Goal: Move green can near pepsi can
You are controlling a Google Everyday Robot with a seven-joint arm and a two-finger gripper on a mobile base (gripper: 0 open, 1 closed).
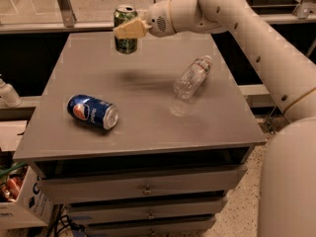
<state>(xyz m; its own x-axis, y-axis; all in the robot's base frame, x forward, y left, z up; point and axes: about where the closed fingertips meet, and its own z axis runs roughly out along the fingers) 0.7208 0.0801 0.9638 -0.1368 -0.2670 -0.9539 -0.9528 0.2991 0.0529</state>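
The green can [125, 29] is upright and held in the air over the back left part of the grey table [143, 122]. My gripper [129, 29] is shut on the green can, with a tan finger across its middle. The pepsi can [93, 111] lies on its side near the table's front left, silver end toward the right. The green can is well behind the pepsi can and apart from it.
A clear plastic bottle [192, 77] lies on its side on the table's right half. Drawers [143, 186] sit under the tabletop. A white bottle [8, 94] stands off the left edge. A box with cans [15, 196] is on the floor at the lower left.
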